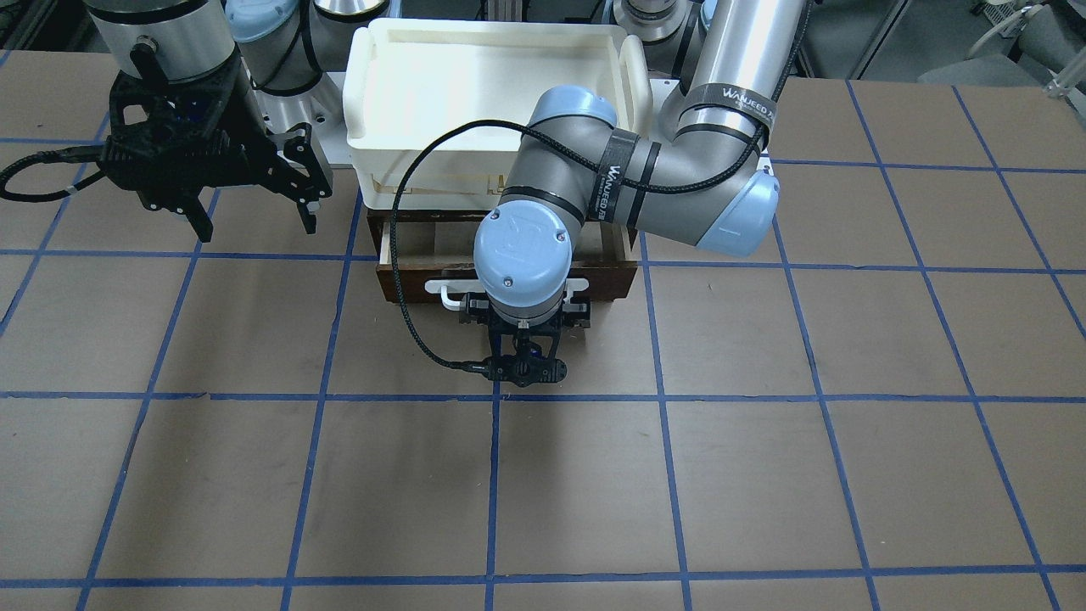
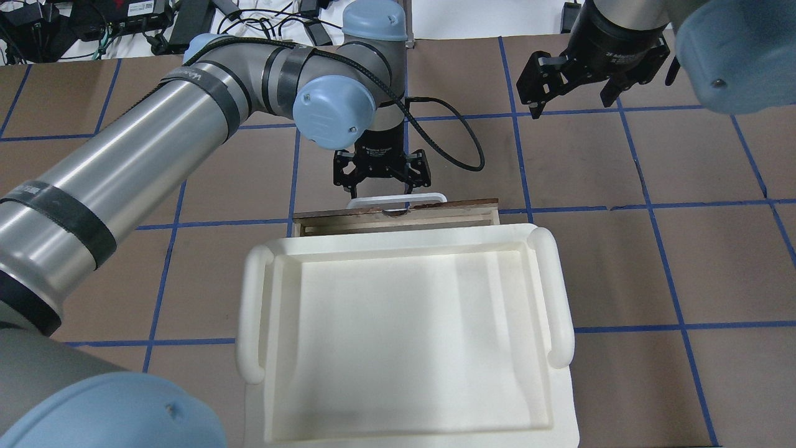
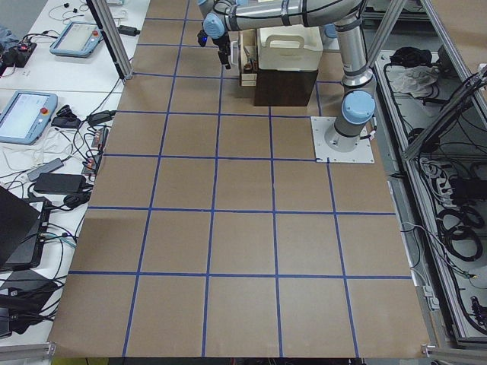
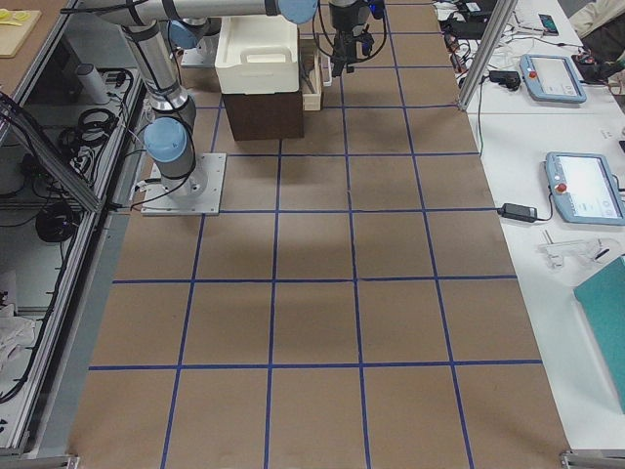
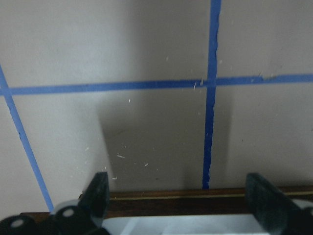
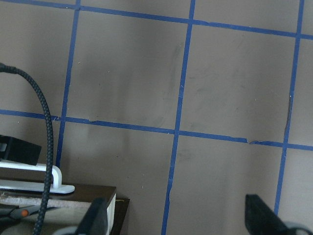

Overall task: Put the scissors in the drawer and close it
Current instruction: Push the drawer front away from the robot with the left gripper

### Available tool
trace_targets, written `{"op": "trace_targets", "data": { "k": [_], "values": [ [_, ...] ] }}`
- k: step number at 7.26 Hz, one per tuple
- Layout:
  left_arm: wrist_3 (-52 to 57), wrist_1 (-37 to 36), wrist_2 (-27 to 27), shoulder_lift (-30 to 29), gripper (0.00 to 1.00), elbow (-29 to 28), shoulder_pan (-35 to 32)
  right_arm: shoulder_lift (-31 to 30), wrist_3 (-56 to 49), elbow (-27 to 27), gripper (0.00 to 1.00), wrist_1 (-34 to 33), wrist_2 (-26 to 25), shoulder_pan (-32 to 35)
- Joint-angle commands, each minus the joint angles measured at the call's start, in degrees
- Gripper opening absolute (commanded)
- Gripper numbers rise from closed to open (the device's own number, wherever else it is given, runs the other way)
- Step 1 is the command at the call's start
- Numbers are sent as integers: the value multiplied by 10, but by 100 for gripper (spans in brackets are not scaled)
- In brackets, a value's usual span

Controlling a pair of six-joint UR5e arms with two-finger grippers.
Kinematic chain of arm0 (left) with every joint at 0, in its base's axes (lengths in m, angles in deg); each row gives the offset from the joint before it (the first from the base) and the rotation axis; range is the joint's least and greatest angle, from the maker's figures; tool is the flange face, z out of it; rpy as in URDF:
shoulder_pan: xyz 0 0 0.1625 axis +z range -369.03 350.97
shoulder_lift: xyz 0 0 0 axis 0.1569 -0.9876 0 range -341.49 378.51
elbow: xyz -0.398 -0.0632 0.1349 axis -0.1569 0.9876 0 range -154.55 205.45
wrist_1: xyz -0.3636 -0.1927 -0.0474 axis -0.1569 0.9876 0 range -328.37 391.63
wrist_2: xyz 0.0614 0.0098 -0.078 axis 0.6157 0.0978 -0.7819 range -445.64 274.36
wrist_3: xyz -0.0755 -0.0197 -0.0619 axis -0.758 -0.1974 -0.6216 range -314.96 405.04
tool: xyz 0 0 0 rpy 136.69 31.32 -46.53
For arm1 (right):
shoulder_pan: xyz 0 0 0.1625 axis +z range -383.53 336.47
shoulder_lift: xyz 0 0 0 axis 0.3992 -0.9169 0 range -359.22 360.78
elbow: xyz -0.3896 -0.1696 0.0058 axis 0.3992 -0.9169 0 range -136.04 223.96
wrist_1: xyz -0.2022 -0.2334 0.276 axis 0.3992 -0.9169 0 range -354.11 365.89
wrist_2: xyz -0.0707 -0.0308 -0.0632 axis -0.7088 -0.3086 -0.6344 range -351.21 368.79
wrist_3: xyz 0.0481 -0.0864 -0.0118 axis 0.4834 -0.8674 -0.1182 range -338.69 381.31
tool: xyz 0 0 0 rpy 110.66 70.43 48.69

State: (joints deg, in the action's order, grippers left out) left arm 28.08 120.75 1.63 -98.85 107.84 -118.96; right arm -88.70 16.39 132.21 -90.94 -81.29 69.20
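scissors (image 6: 21, 213): inside the drawer, near its front wall. Only a sliver shows at the bottom left of the right wrist view: dark handle with an orange spot, partly behind the cable. Blades not visible.
drawer (image 1: 407, 286): partly pulled out from under the tray. A strip of pale plywood interior shows behind the dark brown front, and the front faces the operators' side.
handle (image 2: 398, 199): white bar on the drawer front, running along it, with rounded ends.
left gripper (image 2: 384, 185): pointing down just in front of the drawer front, over the middle of the handle. Fingers (image 5: 96, 195) spread wide, one to each side, pinching nothing. Cannot tell if it touches the handle.
left arm (image 2: 124, 168): reaches across over the tray's corner, and its wrist hides the middle of the drawer in the front-facing view.
cable (image 1: 405, 280): black braided, loops from the left wrist out over the drawer's end and back to the gripper.
tray (image 2: 249, 298): white plastic with two rounded side grips, sits on top of the cabinet above the drawer.
cabinet (image 3: 285, 87): dark brown box that carries the tray.
right gripper (image 1: 256, 222): well apart from the drawer, off to the robot's right and raised above the desk. Fingers spread, holding nothing.
desk (image 1: 764, 475): brown surface with a blue tape grid.
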Motion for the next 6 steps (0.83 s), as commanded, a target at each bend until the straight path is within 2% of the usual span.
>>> {"op": "trace_targets", "data": {
  "k": [1,6],
  "values": [
    [1,44,-10,20,100,13,-6,0,0,1,100,1,0,0],
    [-13,49,-16,24,100,30,-27,0,0,1,100,1,0,0]
  ]
}}
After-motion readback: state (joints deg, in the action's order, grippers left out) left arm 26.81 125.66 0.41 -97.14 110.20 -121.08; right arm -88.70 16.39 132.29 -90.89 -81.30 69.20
